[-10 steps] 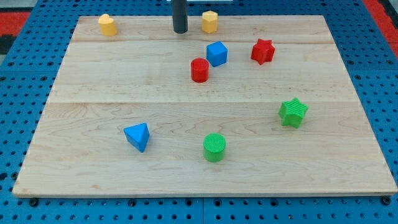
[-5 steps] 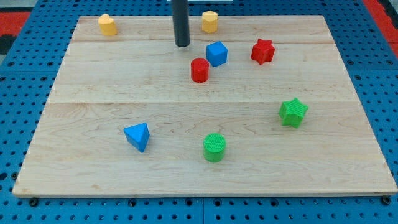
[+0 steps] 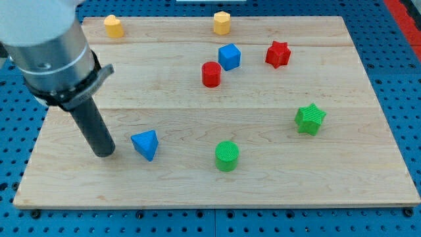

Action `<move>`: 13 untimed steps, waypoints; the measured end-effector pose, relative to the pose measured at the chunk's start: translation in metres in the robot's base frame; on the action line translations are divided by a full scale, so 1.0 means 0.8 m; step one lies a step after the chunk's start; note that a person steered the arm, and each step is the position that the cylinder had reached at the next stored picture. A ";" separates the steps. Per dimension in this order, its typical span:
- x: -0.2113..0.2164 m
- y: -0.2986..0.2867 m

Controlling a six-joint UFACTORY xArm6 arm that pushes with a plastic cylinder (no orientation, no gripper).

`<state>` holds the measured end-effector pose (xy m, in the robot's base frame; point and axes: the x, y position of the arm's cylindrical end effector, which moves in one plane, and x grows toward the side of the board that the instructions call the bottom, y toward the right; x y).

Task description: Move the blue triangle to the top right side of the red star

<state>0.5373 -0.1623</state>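
The blue triangle [image 3: 145, 144] lies on the wooden board at the lower left. The red star [image 3: 277, 54] sits at the upper right of the board. My tip [image 3: 104, 153] rests on the board just to the left of the blue triangle, with a small gap between them. The rod rises up and to the left to the grey arm body in the view's upper left corner.
A blue cube [image 3: 229, 56] and a red cylinder [image 3: 211, 74] stand left of the red star. A green star [image 3: 310, 119] is at the right, a green cylinder [image 3: 227, 156] at the bottom middle. Two yellow blocks [image 3: 114, 26] [image 3: 222, 22] sit along the top edge.
My tip has moved from the top middle of the board down and left to beside the blue triangle. The arm body now shows. No block has moved.
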 end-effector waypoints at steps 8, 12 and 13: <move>-0.166 0.194; -0.204 0.341; -0.205 0.393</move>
<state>0.3734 0.1521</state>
